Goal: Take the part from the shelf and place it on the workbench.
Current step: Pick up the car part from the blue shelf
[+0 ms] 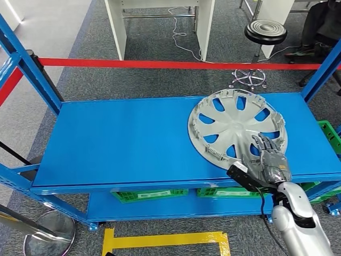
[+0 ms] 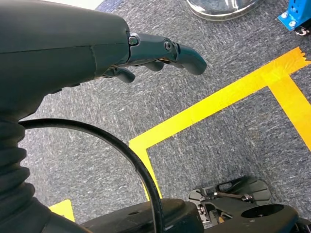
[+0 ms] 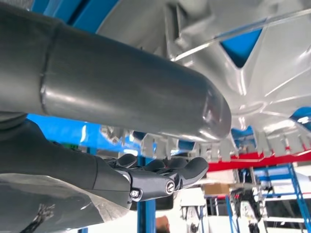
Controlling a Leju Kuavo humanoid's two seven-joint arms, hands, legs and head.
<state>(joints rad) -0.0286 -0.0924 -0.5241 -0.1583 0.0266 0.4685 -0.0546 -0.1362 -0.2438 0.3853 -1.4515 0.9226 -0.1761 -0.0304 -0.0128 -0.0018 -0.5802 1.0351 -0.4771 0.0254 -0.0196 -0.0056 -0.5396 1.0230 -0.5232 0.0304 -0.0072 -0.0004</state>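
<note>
Wheel cover (image 1: 237, 129), one only, silver, lies flat on the blue shelf (image 1: 120, 144) in the right half of the head picture. My right hand (image 1: 270, 160) reaches over its near rim at lower right; the fingers (image 1: 263, 144) are over the top face. In the right wrist view my thumb (image 3: 121, 87) is along the ribbed face of the cover and the dark fingers (image 3: 165, 177) are stretched well apart from the thumb, so I do not hold the rim between them, but whether the hand touches the cover is not clear.

My left hand (image 2: 110, 48) hangs over grey carpet with yellow tape lines (image 2: 216, 102), fingers loosely apart, holding nothing.

Around: one red barrier tape (image 1: 161, 64) crosses behind the shelf, one round black stool (image 1: 265, 32) at upper right, green crates (image 1: 148, 194) under the shelf with white labels too small to read.
</note>
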